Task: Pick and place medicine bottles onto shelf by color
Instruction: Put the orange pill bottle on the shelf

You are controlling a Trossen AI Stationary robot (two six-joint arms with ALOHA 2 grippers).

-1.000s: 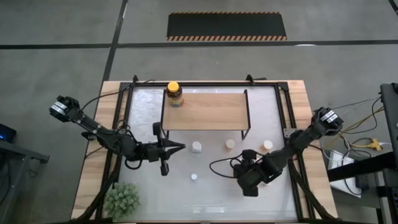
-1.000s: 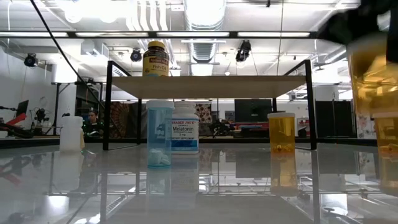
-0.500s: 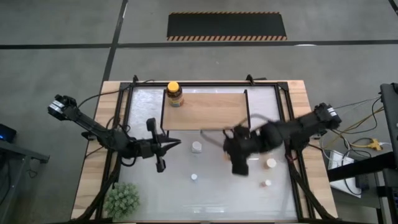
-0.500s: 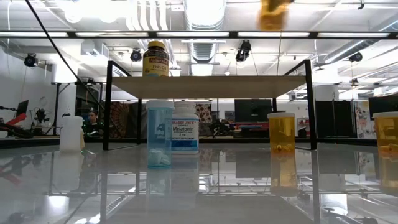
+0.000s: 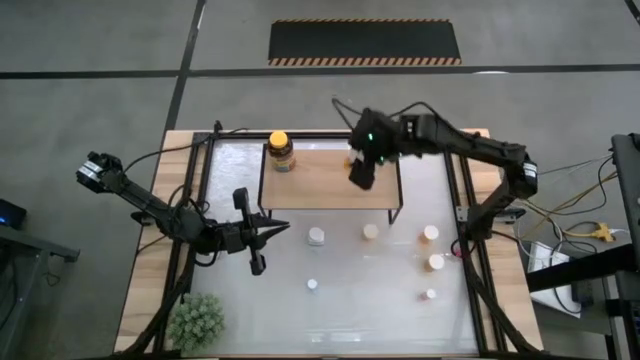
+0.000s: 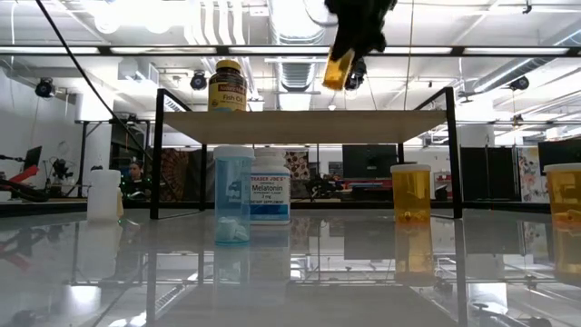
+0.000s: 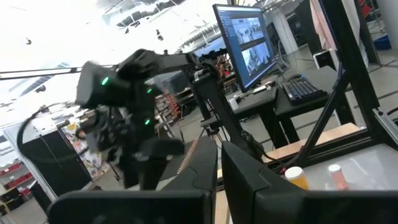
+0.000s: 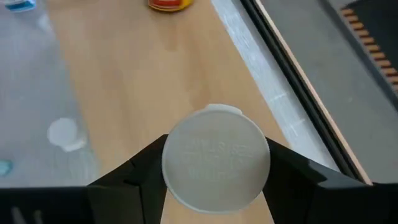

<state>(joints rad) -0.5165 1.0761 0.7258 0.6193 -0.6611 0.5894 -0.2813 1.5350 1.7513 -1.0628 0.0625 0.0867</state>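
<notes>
My right gripper [image 5: 360, 172] hangs over the shelf [image 5: 325, 185], a light-wood board on black legs, and is shut on an orange, pale-capped bottle [image 6: 339, 69]. An amber jar with a yellow lid [image 5: 281, 150] stands on its base at the shelf's far left corner. Several bottles stand on the table in front of the shelf: a white one [image 5: 316, 236], pale-capped ones [image 5: 371, 232] [image 5: 430, 233] [image 5: 436, 262] and tiny ones [image 5: 312, 284] [image 5: 430, 295]. My left gripper [image 5: 283, 229] waits shut, raised, near the shelf's left front leg. My right gripper pinches the orange bottle between its two fingers [image 8: 140, 171] at the cap end [image 8: 216, 155]. It comes from above, pointing down. The bottle is lifted clear and hangs tilted below the fingers [image 6: 339, 69], above the shelf board's right part.
The low view shows a blue bottle [image 6: 233, 193], a white Melatonin bottle [image 6: 270, 186] and an orange bottle [image 6: 410, 193] standing under the shelf's front edge. A green plant [image 5: 197, 320] sits at the table's near left corner. A black frame [image 5: 455, 180] rims the table.
My right gripper has risen from the table's near right area with the orange bottle. It has swung up, toward the far edge and to the left, and now stands over the shelf. The bottle is lifted clear of the table. Two bottles that the arm covered now show.
</notes>
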